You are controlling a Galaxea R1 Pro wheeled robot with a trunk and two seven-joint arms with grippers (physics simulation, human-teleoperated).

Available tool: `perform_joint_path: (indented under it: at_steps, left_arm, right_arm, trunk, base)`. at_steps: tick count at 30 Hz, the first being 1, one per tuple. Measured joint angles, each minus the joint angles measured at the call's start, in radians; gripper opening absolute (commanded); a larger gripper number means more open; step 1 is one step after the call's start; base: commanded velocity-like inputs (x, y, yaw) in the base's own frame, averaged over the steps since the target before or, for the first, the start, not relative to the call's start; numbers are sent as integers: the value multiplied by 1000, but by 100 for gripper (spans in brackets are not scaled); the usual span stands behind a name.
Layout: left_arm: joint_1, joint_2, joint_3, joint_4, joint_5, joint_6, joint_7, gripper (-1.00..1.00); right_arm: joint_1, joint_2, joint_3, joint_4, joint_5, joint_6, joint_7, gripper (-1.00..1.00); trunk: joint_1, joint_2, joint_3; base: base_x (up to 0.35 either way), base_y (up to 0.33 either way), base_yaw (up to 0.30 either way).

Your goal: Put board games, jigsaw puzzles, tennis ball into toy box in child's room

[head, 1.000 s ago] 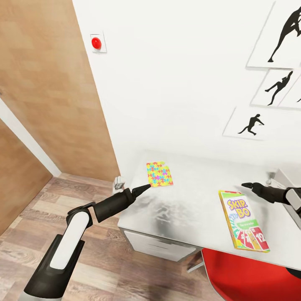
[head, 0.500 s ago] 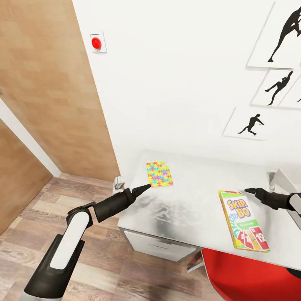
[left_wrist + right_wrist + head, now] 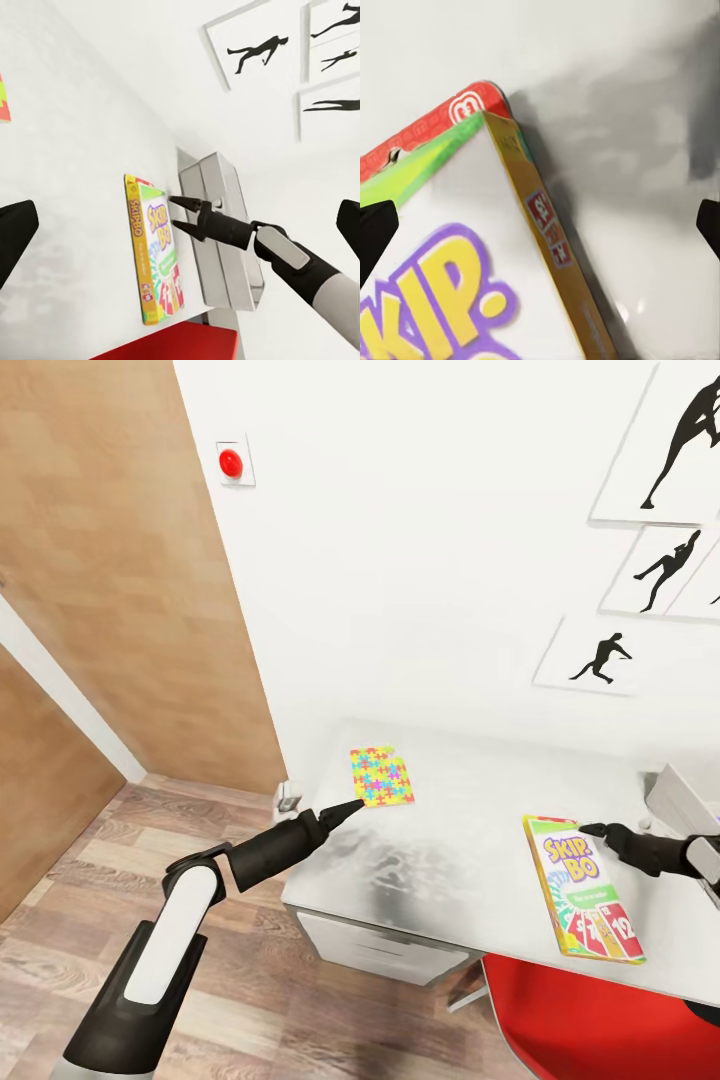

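Desk [image 3: 470,840], pale top. Board game [image 3: 580,888] lies flat near front edge; jigsaw puzzle [image 3: 381,776] flat toward back left corner, well apart. Toy box [image 3: 683,800] at desk's right end. Right end effector [image 3: 585,828] over game's far corner, fingers parted. Left end effector [image 3: 355,805] just before puzzle; fingers spread wide in its wrist view.

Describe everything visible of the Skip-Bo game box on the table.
The Skip-Bo game box is a thin rectangular box, cardboard by its look, with a white and green lid, purple-outlined yellow lettering, a yellow-orange side edge and red numbered cards printed at its near end. It lies flat, closed, on the pale grey table near the front edge, above the red chair. The right gripper hovers open over its far corner; contact cannot be told.
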Motion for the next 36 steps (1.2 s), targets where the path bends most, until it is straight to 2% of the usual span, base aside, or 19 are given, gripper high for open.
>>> perform_joint_path:
  at_steps: [10, 20, 36]
  left_arm:
    - [0, -2, 0, 0, 0, 0, 0, 100]
    - [0, -3, 0, 0, -1, -1, 0, 100]
    - [0, -3, 0, 0, -1, -1, 1, 100]
  right_arm:
    - [11, 7, -1, 6, 1, 5, 8, 100]
    - [17, 11, -1, 9, 1, 20, 56, 100]
    - [32, 12, -10, -5, -10, 36, 88, 100]
  trunk:
    - [0, 0, 0]
    - [0, 0, 0]
    - [0, 0, 0]
  base:
    - [0, 0, 0]
    - [0, 0, 0]
    - [0, 0, 5]
